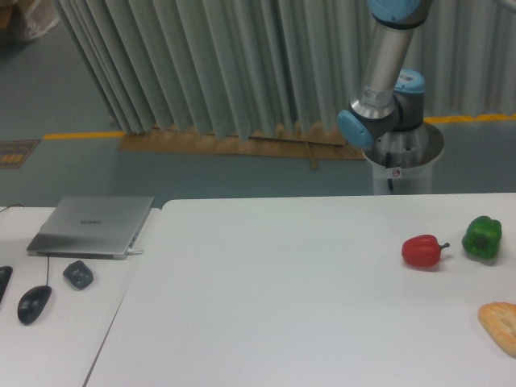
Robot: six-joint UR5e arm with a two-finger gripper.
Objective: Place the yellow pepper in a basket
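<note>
White table (282, 290): right half carries a red pepper (422, 251), stem pointing right, with a green pepper (482, 237) just beside it to the right and slightly further back; the two are apart, not touching. Near the right edge, toward the front, lies a pale orange bread-like piece (500, 325), partly cut off by the frame.

Second table (48, 322), left, butted against the first: a closed grey laptop (93, 226) at the back; in front of it a small dark grey lump (78, 275); a black mouse (34, 304) with its cable running back toward the laptop; a sliver of a dark keyboard (3, 282) at the left edge.

Behind the tables: arm (385, 81) on a grey pedestal (401, 161), blue-capped joints, its upper link rising out of the top of the frame. Pleated grey curtain (226, 64) across the back, floor with a yellow line (81, 135) below it.

Containers: no basket shows in this view.

Pincer: out of frame; whether its fingers are apart or together cannot be told.

Yellow pepper: not visible anywhere in this view, so its place relative to the pincer cannot be told.
</note>
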